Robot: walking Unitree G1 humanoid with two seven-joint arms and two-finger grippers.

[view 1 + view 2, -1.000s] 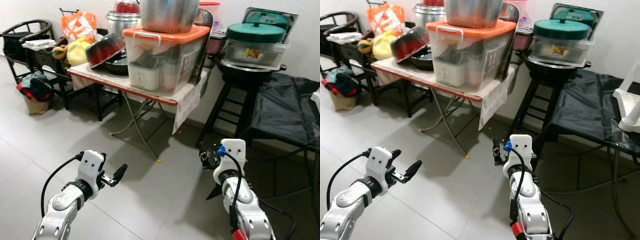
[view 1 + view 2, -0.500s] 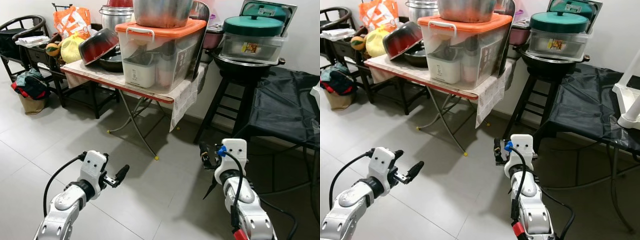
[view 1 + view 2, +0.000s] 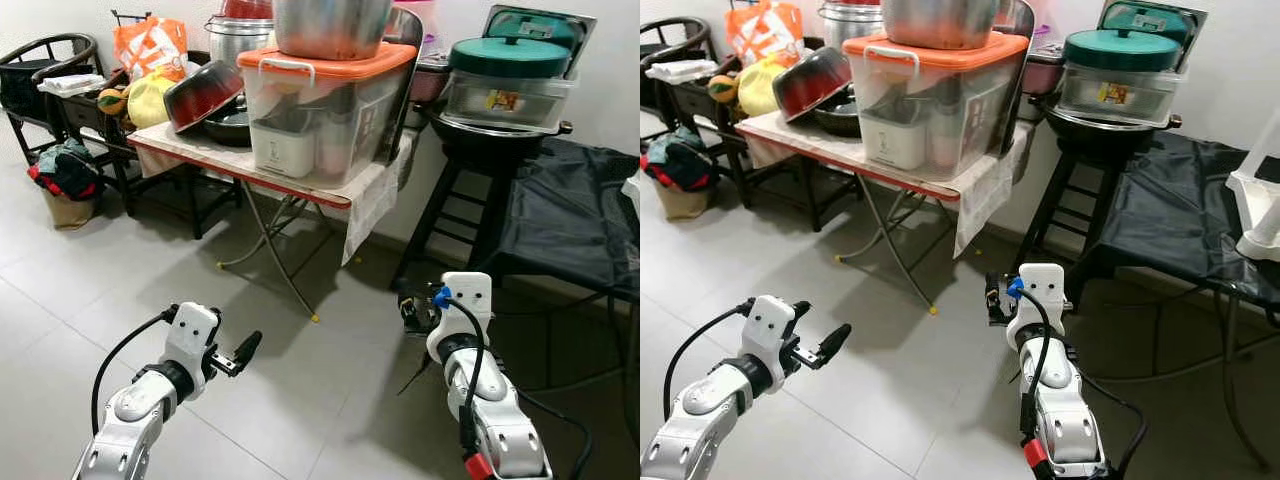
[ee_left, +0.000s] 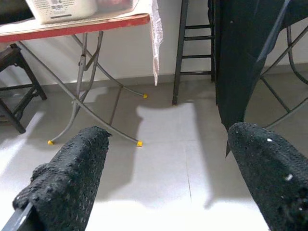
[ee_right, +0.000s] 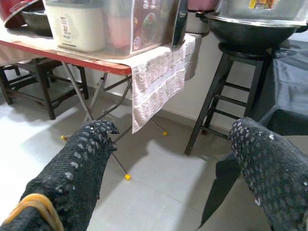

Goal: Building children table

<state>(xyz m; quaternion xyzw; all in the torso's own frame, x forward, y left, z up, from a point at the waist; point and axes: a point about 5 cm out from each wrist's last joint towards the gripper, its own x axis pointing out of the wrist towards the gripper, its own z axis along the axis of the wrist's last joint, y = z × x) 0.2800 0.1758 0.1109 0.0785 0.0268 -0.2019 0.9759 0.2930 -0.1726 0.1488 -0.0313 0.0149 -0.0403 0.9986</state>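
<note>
**Both grippers empty, robot facing cluttered folding table**

The left gripper point(image 3: 243, 351) hung low over the grey floor tiles point(image 3: 300, 400), its two black fingers point(image 4: 67, 185) spread well apart with nothing between them. The right gripper point(image 3: 408, 308) was held slightly higher and farther forward, its fingers point(image 5: 77, 178) likewise parted and empty.

Against the frames from a second and half a second earlier, neither gripper had closed or taken anything; the whole scene shifted a little up and down, which reads as the head camera moving, not the objects. My judgement is that the task had barely begun: no children's table parts could be identified anywhere in view.

Both silver arms were bent forward at about waist level, forearms reaching ahead. Beyond them stood a folding table point(image 3: 300, 190) with a red edge, loaded with a clear storage box point(image 3: 320, 110) under an orange lid, pots and pans. To the right, a dark stool point(image 3: 470, 200) carried a wok and a green-lidded container point(image 3: 510, 75), beside a black-covered table point(image 3: 575, 220).
</note>
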